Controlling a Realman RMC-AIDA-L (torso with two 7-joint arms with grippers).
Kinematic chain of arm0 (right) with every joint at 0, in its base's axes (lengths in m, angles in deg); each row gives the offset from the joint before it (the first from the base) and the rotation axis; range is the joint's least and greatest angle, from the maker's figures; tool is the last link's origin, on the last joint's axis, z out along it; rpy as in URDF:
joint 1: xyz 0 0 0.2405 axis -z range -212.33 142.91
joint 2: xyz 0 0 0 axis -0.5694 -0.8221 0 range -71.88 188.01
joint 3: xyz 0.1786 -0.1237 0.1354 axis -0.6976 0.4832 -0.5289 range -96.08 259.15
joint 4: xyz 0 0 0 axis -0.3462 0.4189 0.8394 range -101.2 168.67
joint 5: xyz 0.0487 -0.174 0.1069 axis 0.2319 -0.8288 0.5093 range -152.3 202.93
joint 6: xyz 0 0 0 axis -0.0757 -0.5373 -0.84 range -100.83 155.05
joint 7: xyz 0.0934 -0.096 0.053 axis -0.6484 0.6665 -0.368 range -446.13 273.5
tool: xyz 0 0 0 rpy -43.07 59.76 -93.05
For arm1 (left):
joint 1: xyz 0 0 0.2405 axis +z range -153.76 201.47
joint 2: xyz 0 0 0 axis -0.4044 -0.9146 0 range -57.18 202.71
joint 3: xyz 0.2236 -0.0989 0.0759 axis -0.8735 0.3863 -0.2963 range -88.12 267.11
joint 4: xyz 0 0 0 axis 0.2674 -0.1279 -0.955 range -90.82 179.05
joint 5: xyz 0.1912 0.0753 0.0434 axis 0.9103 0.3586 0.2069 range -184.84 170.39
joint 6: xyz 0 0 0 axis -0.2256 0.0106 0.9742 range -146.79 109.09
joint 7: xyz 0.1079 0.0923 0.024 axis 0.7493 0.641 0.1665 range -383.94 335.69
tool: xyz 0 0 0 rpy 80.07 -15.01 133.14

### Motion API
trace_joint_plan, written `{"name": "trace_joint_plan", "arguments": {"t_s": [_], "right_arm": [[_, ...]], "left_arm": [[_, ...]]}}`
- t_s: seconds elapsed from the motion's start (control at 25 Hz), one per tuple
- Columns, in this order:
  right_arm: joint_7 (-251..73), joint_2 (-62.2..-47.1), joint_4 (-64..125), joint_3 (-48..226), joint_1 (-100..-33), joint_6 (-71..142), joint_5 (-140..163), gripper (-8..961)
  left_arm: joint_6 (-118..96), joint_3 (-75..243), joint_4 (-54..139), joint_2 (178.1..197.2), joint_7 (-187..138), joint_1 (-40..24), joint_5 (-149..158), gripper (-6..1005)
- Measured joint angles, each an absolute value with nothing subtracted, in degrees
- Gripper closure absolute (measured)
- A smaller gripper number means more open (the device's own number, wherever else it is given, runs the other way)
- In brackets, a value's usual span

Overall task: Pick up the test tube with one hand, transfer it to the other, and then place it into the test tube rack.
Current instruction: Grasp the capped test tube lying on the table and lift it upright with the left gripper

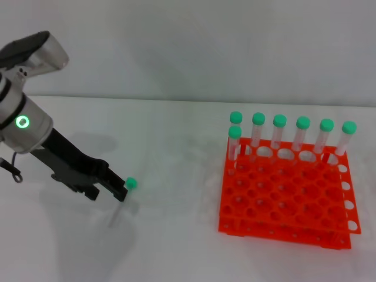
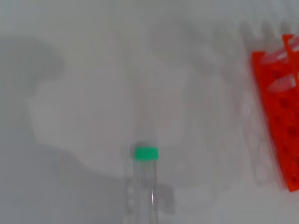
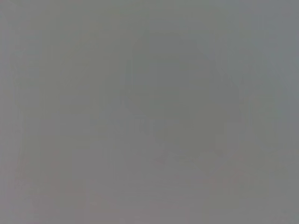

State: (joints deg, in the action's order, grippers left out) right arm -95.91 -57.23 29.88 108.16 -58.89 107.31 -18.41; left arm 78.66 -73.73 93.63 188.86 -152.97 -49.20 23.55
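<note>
My left gripper, black with slim prongs on a silver arm with a green glowing ring, is at the left of the table, a little above it. It is open above the test tube, whose green cap shows past the fingertips. In the left wrist view the tube runs lengthwise with its cap farthest from the camera. The orange test tube rack stands at the right, well apart from the gripper; its edge shows in the left wrist view. My right gripper is out of view.
Several green-capped tubes stand upright in the rack's back row and one at its back left corner. The white table lies between gripper and rack. The right wrist view shows only plain grey.
</note>
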Motion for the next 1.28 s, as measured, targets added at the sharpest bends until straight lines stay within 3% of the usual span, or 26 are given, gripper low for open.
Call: {"name": "trace_joint_plan", "arguments": {"t_s": [0.32, 1.28], "right_arm": [[-95.9, -57.25, 28.8, 108.5, -59.1, 107.3, -18.4, 97], [-95.8, -57.23, 28.4, 108.8, -58.4, 107.5, -18.4, 99]], "left_arm": [[73.8, -73.7, 83.9, 188.78, -160.8, -48.9, 27.6, 299], [68.1, -73.6, 81.6, 188.33, -167.0, -46.8, 36.3, 301]]}}
